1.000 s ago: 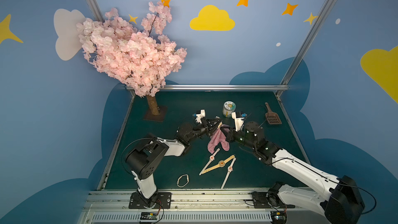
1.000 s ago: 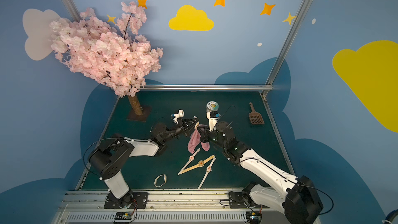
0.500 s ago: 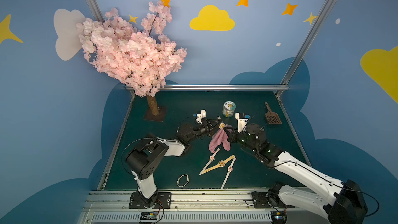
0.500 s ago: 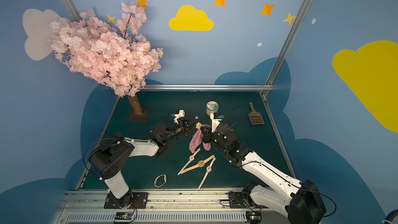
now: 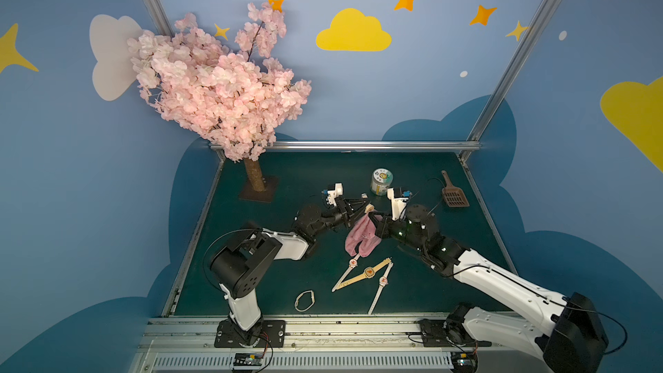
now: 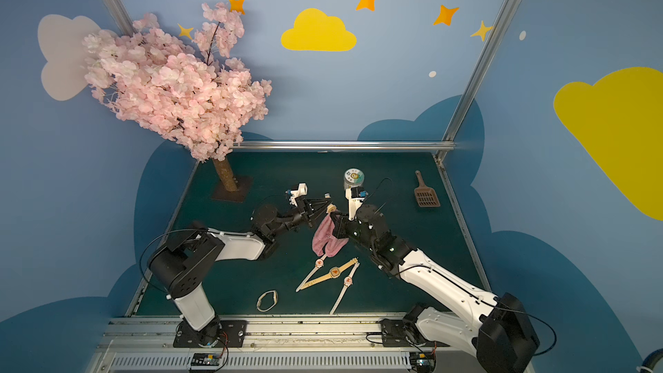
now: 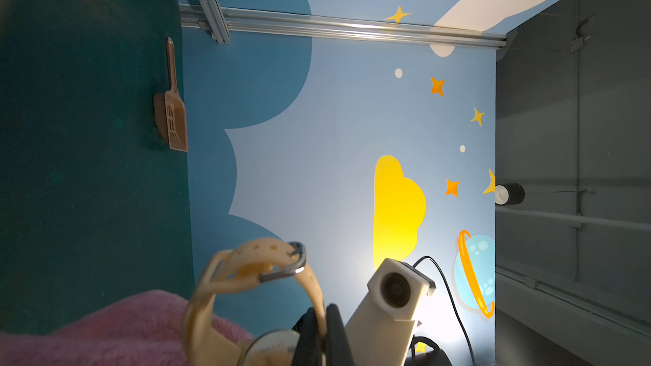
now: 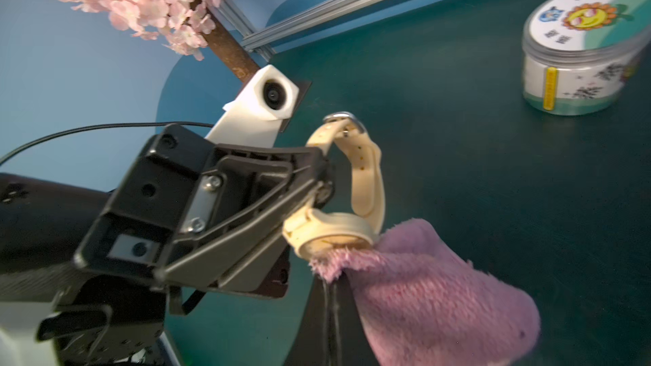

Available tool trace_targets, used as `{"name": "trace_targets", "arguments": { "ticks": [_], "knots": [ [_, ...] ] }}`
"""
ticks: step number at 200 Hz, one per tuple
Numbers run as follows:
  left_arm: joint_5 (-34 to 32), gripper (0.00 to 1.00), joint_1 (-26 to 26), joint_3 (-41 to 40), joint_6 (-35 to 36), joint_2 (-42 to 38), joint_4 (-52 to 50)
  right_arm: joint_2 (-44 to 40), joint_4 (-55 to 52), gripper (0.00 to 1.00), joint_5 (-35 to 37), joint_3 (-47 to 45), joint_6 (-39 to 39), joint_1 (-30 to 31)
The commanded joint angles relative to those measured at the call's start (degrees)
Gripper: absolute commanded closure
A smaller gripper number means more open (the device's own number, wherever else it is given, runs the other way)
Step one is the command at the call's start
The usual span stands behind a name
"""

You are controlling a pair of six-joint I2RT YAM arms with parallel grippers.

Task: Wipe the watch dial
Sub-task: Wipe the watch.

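Roughly over the middle of the dark green table (image 5: 315, 174) and lifted clear of it, the left gripper (image 8: 318, 188) is clenched on the cream rubber-strapped wristwatch (image 8: 366, 177). It pinches the watch where the strap meets the round case. The buckled strap loops away behind, and the dial side is turned toward the cloth. The watch looks light, but its strap is soft and would flex, so I judge a hold close to the stiff case to be the right one. A grip further out along the strap would likely let the case swing away under pressure. The glass is smooth and probably easy to mark, so a gentle rub seems wise. Just to the right, the fluffy pink cloth (image 8: 440, 293) touches the edge of the dial, with its bulk hanging limp. The right gripper (image 8: 329, 286) is clamped on a fold of the cloth near that contact edge, which should give the soft pile some backing.
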Motion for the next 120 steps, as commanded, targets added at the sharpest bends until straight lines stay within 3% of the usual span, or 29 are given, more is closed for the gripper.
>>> {"name": "trace_targets", "arguments": {
  "ticks": [1, 25, 40, 69, 79, 96, 120],
  "knots": [
    [1.81, 0.97, -0.53, 0.64, 0.21, -0.15, 2.51, -1.56, 3.08, 1.0, 1.4, -0.57, -0.93, 0.03],
    [2.0, 0.97, -0.63, 1.04, 0.04, 0.22, 2.47, -0.94, 10.76, 1.0, -7.39, -1.95, -2.69, -0.04],
    [1.98, 0.97, -0.71, 1.04, 0.12, 0.31, 2.47, -0.51, 11.25, 1.0, -8.41, -1.78, -2.77, -0.04],
    [2.0, 0.97, -0.77, 0.88, 0.28, -0.03, 2.48, -2.49, 1.95, 1.0, 5.02, -0.6, -1.02, 0.13],
    [2.1, 0.97, -0.72, 0.79, 0.39, -0.25, 2.47, -3.49, 1.16, 1.0, 6.41, -0.86, -1.7, -0.23],
    [2.0, 0.97, -0.8, 0.78, 0.64, -0.39, 2.51, -4.79, 4.59, 1.0, 2.65, -1.9, -2.78, -0.79],
    [2.52, 0.97, -0.97, 1.43, 0.53, -0.16, 2.49, -4.95, 16.7, 1.0, -9.41, -5.65, -2.28, -1.78]
  ]
}}
